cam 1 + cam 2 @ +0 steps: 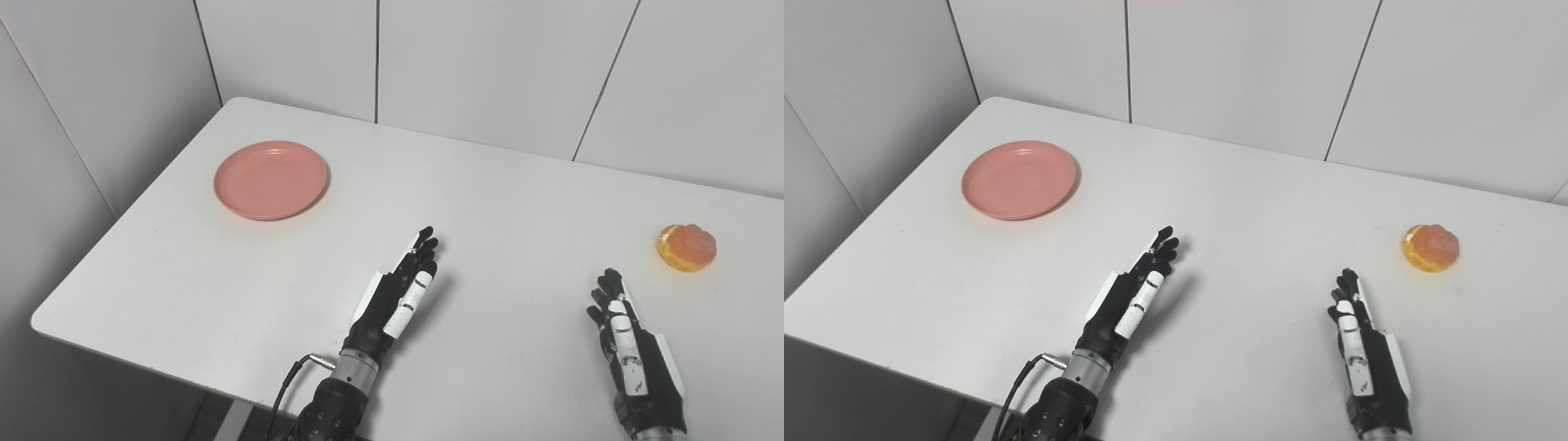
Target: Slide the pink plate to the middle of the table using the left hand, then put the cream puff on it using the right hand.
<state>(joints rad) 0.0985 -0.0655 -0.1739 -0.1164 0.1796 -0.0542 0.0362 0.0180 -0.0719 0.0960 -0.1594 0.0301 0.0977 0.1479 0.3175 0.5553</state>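
A pink plate (pixel 270 179) lies empty on the white table (pixel 490 202) at its far left. A golden cream puff (pixel 686 247) sits at the far right of the table. My left hand (pixel 398 294) is open with fingers stretched forward, just above the table's near middle, well to the right of and nearer than the plate. My right hand (pixel 631 343) is open with fingers straight, near the front right, a short way in front of and left of the cream puff. Neither hand holds anything.
White wall panels (pixel 490 67) stand right behind the table and along its left side. The table's left edge (pixel 122 220) and front edge lie close to the plate and to my left arm. A cable (pixel 288 380) hangs at my left wrist.
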